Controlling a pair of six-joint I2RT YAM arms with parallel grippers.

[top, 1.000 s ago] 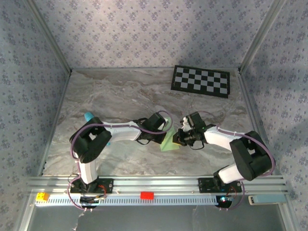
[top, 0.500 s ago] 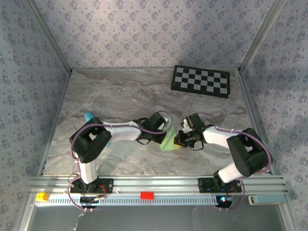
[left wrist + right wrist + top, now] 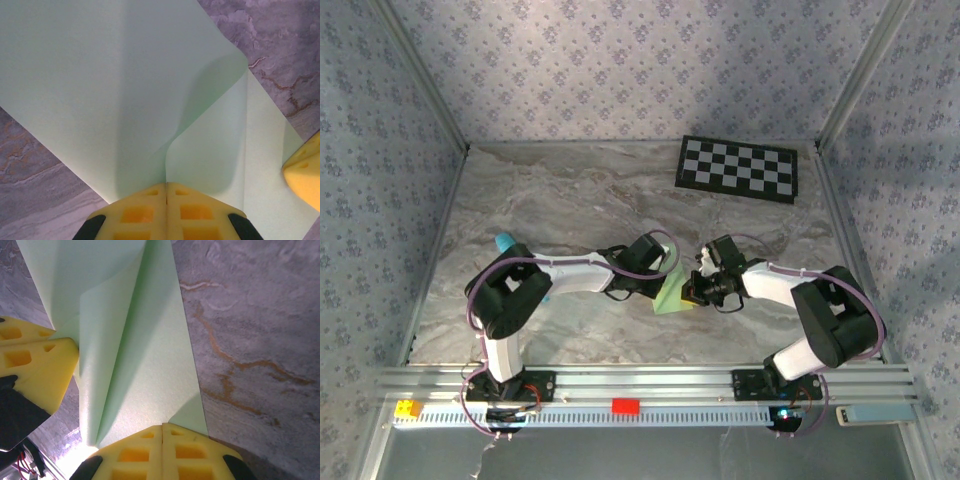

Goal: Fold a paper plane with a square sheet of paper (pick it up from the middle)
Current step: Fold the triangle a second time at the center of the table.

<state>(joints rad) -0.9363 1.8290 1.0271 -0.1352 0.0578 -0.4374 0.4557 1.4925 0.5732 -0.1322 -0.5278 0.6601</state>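
At the far left of the marble-patterned table (image 3: 550,200), a small cyan-blue stick (image 3: 506,241) showed just behind the elbow of the left arm (image 3: 570,270), which reached inward toward the middle of the table. The left gripper (image 3: 166,186) was closed, its two yellow pads pressed flat together on the near edge of the sheet of paper (image 3: 672,293). In the left wrist view the pale mint-green sheet spread away from the pinch, and one layer curled up over another along a soft fold. The paper sat near the centre of the table, between the two grippers and held by the left one. It was partly folded, with a straight crease running along it in the right wrist view. Just right of it, the right gripper (image 3: 162,429) was likewise closed on top of the sheet, pads meeting with no paper caught between them. The left gripper's yellow pads lay close by at the sheet's other side. The right arm (image 3: 780,285) bent back toward its base. At the far right rear of the table lay a black-and-white checkerboard (image 3: 738,168), well apart from the paper.
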